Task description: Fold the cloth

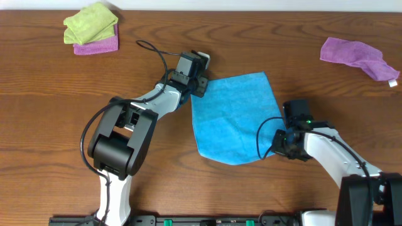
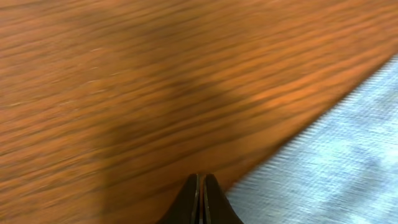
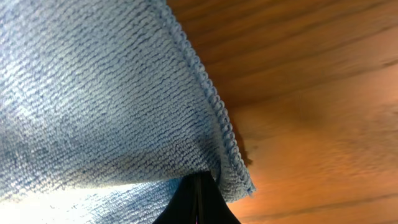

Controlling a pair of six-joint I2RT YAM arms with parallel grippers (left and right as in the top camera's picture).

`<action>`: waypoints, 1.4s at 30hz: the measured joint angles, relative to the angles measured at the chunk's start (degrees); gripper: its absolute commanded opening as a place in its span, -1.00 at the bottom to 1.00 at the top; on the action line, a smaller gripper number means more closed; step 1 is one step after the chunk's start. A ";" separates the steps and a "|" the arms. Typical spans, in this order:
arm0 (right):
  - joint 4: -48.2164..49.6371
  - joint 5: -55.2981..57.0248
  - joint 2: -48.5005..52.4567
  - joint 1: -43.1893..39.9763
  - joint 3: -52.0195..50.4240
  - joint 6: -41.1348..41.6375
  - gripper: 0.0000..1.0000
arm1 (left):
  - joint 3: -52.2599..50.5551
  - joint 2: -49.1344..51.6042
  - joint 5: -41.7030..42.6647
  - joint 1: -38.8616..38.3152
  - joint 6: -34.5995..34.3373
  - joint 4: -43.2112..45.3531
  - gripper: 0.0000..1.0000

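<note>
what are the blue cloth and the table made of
The cloth looks like microfibre terry, soft and matte: the right wrist view shows rows of tiny loops and a stitched overlock edge. The table is wood or wood-look laminate, brown with a mild sheen: long grain lines run across it, but the pictures cannot tell real wood from veneer.

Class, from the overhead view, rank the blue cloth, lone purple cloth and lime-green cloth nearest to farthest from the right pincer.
1. blue cloth, pinched in the right pincer.
2. lone purple cloth, far right.
3. lime-green cloth, far left.
</note>
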 measured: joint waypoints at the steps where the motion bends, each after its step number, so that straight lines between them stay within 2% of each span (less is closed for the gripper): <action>1: -0.02 0.17 0.00 -0.33 0.00 -0.02 -0.97 | 0.00 0.00 -0.87 0.00 0.00 -0.35 -0.89; 12: 0.00 2.01 0.11 -1.01 0.00 0.00 -0.97 | 0.37 0.00 -7.17 0.00 0.00 -3.89 -0.89; 23: 0.13 2.19 0.15 -1.01 0.00 0.00 -0.97 | 1.09 -0.59 -8.11 0.00 0.00 -7.15 -0.89; 33: 0.15 2.16 0.15 -1.01 0.00 -0.02 -0.97 | 2.62 -11.26 -2.51 0.00 0.02 -15.69 -0.89; 42: 0.15 2.16 0.15 -1.01 0.00 -0.02 -0.97 | 3.08 -11.06 5.16 -1.14 0.00 -19.26 -0.89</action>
